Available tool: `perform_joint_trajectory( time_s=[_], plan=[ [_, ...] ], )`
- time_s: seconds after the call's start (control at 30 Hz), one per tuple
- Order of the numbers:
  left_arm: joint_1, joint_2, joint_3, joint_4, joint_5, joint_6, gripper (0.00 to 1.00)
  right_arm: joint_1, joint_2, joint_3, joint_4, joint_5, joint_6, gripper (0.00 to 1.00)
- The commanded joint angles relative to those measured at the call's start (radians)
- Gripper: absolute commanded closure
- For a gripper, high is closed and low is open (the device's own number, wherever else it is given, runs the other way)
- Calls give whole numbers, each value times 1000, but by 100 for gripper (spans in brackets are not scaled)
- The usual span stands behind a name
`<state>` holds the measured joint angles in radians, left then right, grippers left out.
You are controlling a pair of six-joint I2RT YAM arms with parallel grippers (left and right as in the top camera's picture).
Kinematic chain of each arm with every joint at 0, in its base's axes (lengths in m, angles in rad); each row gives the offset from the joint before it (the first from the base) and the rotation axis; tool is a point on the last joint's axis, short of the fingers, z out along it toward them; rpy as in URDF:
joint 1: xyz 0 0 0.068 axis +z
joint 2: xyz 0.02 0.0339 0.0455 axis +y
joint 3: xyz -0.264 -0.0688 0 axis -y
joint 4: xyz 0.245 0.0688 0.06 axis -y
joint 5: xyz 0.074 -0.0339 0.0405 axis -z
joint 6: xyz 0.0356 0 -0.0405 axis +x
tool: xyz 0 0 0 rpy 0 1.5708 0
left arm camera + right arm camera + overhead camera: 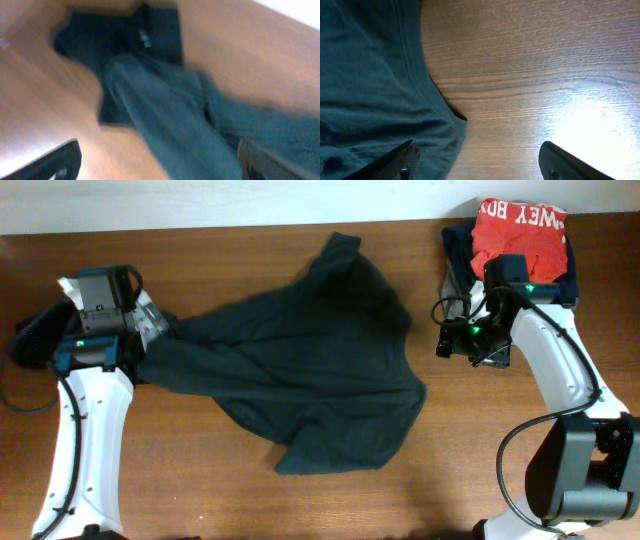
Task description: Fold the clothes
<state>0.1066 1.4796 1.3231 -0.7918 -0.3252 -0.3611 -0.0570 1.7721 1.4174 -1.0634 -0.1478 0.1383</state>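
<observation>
— What's at the left edge?
— The left end effector [160, 161] hangs at the left tip of the dark green T-shirt [310, 370], its fingers spread wide. Cloth lies well below them. The wrist view is blurred and shows no pinch.
— And the shirt itself?
— It lies crumpled across the middle of the wooden surface [200, 480], one point stretched toward the left arm and a lobe reaching toward the far edge.
— Further right?
— The right end effector [477, 156] hovers just past the shirt's right hem, fingers apart and gripping nothing, with bare wood beneath.
— The far right corner?
— A folded pile [458, 250] of dark cloth with a red panel [520, 235] carrying white lettering.
</observation>
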Motion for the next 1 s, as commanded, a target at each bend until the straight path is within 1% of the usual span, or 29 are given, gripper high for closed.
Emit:
perform_joint_trajectory(
  time_s=[0.0,0.03,0.1,0.17,0.23,0.33,0.37,0.4,0.47,0.53,0.57,0.77,0.9,0.97],
  plan=[
    [-10,-14,0,-79,238,27,1,6,2,11,0,-2,-3,19],
    [-21,-6,-2,-124,243,27,1,6,2,11,0,-2,-4,19],
    [-39,10,-6,-169,243,72,1,6,2,11,0,-2,-4,19],
    [-64,32,-17,-196,242,115,2,6,2,11,-1,-3,-4,19],
    [-83,59,-19,-206,239,128,3,8,2,7,-5,-12,-4,20],
    [-106,98,-19,-188,232,128,4,24,2,-14,-4,-95,-65,43],
    [-109,106,-19,-179,232,128,4,32,2,-21,-3,-111,-79,52],
    [-112,114,-19,-164,232,127,4,46,2,-29,-1,-115,-82,64],
    [-113,121,-19,-135,232,127,3,76,2,-48,13,-111,-83,75],
    [-113,122,-19,-108,232,127,4,113,2,-76,35,-111,-82,85],
    [-113,122,-19,-94,232,127,4,133,2,-95,49,-111,-82,87],
    [-113,122,-19,-47,232,127,3,237,5,-226,152,-111,-78,89],
    [-113,122,-19,-42,233,127,3,261,37,-292,234,-111,-37,90],
    [-113,122,-19,-42,233,127,2,258,67,-298,244,-111,-25,91]
  ],
)
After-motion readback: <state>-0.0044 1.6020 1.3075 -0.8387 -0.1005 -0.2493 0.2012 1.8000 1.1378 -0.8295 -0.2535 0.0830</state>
